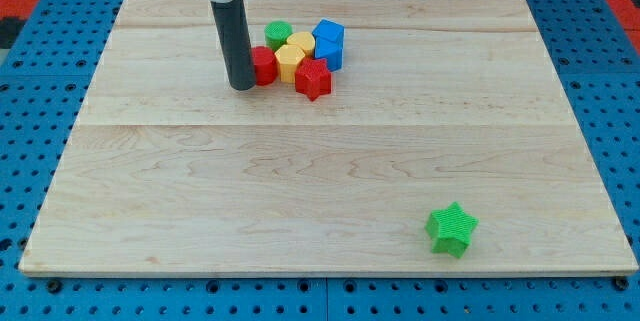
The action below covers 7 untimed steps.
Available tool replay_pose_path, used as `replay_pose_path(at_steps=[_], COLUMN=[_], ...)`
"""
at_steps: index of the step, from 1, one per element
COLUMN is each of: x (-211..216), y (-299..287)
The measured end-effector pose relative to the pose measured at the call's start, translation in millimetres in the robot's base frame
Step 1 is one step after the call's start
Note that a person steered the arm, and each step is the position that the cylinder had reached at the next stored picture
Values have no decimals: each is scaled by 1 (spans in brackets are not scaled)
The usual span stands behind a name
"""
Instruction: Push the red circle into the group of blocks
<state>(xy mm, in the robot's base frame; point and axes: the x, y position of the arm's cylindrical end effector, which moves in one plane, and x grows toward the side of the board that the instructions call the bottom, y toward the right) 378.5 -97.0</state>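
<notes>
The red circle [264,65] sits at the left end of a tight group of blocks near the board's top middle. It touches a yellow block [289,62]. The group also holds a second yellow block [300,42], a green circle [277,33], two blue blocks [328,44] and a red star [313,79]. My tip [241,85] stands right against the red circle's left side. The rod hides part of that block.
A green star [451,228] lies alone near the board's bottom right. The wooden board [200,191] rests on a blue pegboard [30,121] that shows around its edges.
</notes>
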Motion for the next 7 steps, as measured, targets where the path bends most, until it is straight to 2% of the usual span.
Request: replay_pose_path(at_steps=[2, 3, 5, 6, 7], x=[-8, 30, 54, 115, 212], y=[16, 24, 254, 334, 344])
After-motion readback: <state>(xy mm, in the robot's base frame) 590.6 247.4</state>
